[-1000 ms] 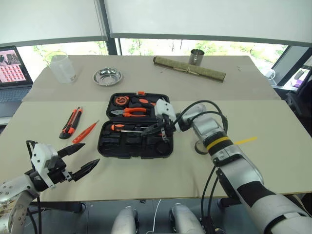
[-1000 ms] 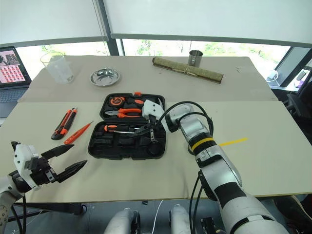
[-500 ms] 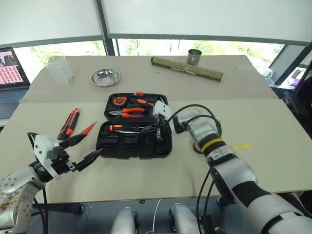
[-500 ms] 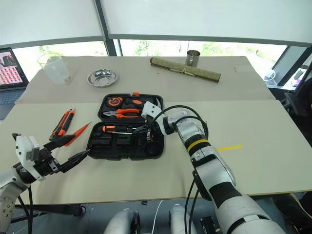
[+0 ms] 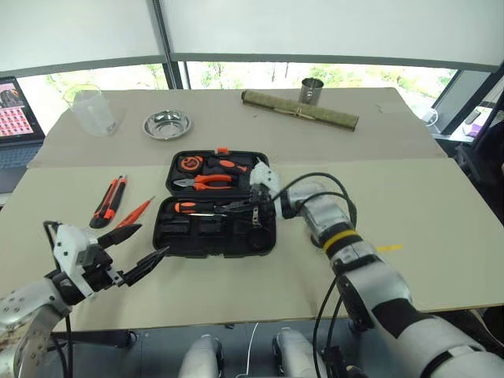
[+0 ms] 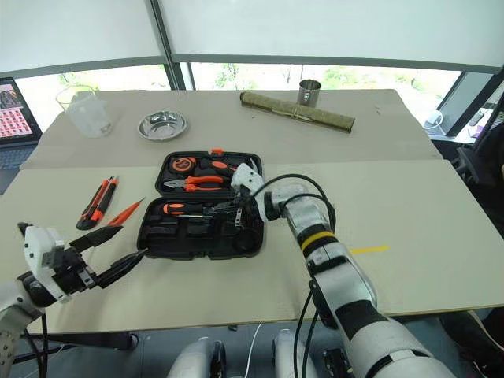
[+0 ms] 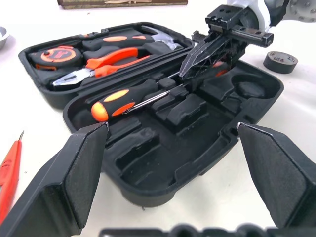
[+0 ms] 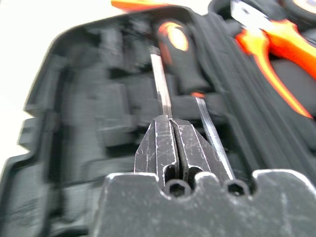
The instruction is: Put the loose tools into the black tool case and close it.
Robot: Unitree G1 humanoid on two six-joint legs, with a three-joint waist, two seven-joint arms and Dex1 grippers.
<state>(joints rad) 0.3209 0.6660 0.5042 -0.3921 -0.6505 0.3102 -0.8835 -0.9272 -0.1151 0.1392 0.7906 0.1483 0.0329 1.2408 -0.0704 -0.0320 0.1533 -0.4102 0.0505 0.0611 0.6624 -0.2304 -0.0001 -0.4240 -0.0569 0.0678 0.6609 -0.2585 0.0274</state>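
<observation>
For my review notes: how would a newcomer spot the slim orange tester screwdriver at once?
Start at the open black moulded-plastic tool case mid-table, then look to the bare tabletop on its left. Two orange tools lie there: the slim orange tester screwdriver is nearer the case, thin as a pencil and all orange, unlike the chunkier orange-black utility knife beside it.

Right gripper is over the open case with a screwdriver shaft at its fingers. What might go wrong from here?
1. The right gripper is shut on the thin metal shaft of an orange-black-handled screwdriver over the black moulded tool case; a grip on so thin a shaft may slip or leave it unseated.
2. The orange-black utility knife, slim orange tester screwdriver and small dark tape roll lie outside the case, so closing now would be premature.
</observation>
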